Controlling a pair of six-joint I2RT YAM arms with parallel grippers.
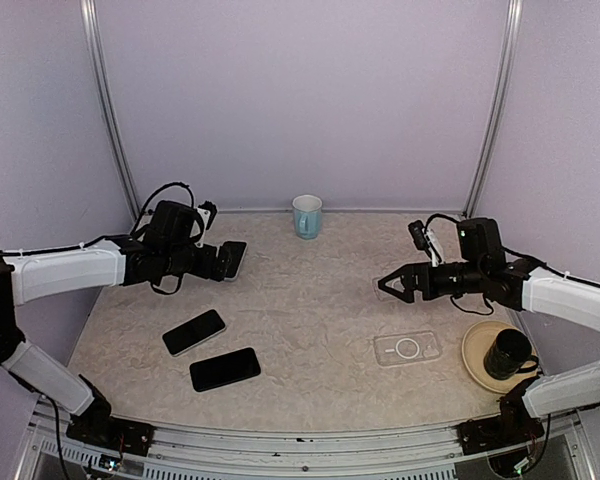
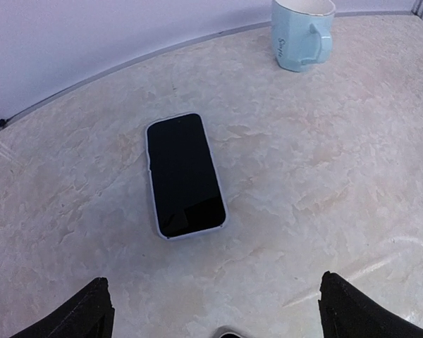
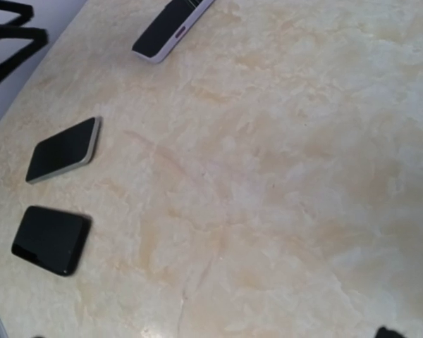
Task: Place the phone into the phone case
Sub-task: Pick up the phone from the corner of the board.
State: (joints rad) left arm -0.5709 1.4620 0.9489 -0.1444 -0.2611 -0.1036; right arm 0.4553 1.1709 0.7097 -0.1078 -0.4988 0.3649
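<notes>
1. Since both arms hang empty above the table, the step in hand looks like the first pick. Nearest is the black phone (image 1: 225, 368), flat by the near edge and left of centre. The silver-edged phone (image 1: 193, 331) lies just beyond it, not touching.
2. Over on the right, the clear phone case (image 1: 407, 348) lies flat, well apart from every phone. Just beside it is a plate (image 1: 474, 348) carrying a dark mug (image 1: 507, 352). Whichever phone is chosen must cross the table, so I would leave the case where it lies and keep the carry clear of the plate.
3. Just beyond the case hovers the right gripper (image 1: 388, 285), its jaws spread wide with nothing between them. It seems best placed to pin the case down while the phone is pressed in.
4. Farther back on the left, the left gripper (image 1: 218, 264) is also spread to its widest and holds nothing. Its wrist camera looks straight at the white-rimmed phone (image 2: 185, 176), which lies flat, screen up, just ahead of the fingers (image 2: 81, 317).
   - Which phone fits the case cannot be told.
   - If this is the one, descend across its narrow width and set the pads on the long edges near the middle.
   - Close gently, since a flat phone offers little to grab.
5. Farthest off, the pale blue mug (image 1: 307, 215) stands by the back wall, out of the likely path.
</notes>
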